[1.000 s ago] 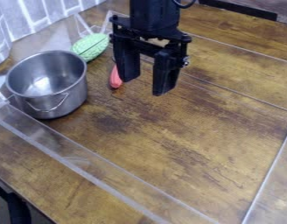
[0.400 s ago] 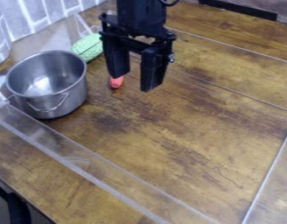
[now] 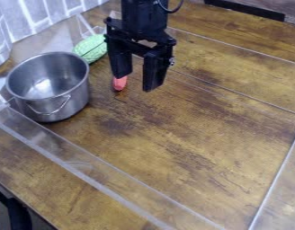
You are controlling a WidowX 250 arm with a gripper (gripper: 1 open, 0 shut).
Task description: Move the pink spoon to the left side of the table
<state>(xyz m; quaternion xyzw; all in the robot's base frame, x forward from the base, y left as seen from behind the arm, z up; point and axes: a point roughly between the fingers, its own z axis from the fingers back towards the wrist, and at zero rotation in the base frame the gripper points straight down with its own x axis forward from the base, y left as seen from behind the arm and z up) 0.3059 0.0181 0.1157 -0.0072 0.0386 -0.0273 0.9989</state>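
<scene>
In the camera view, looked down on one table (image 3: 174,148) of dark brown, worn planks, and counted one robot arm (image 3: 139,13), black, reaching in from the top edge. Found one gripper (image 3: 134,75) at its lower end, pointing downward, and counted two dark fingers (image 3: 151,75) on it. Saw them parted, with a visible gap between, so read the pincer as released, not clenched. Could make out nothing grasped in that gap.

Counted one pink spoon (image 3: 119,84), partly hidden behind the finger nearer the left of the view. Saw only a short salmon-pink stretch of it, just below that finger's tip, and placed it on the planks between the pot and the gripper, in the upper left part of the view. Could not tell from this angle whether touched by the finger or merely overlapped by it.

To the left of the spoon, counted one metal pot (image 3: 48,86), silvery, upright and open at the top, with one thin wire handle (image 3: 50,107) hanging against its near side. Beyond the pot and the spoon, toward the top left, counted one green ribbed oval thing (image 3: 93,48), light and dark in stripes. Noted one clear plastic strip (image 3: 114,192) running slantwise across the lower left, and another seam-like strip near the right edge. At the bottom left corner, caught one black and blue object (image 3: 8,212), cut off by the edge and not identifiable.
</scene>
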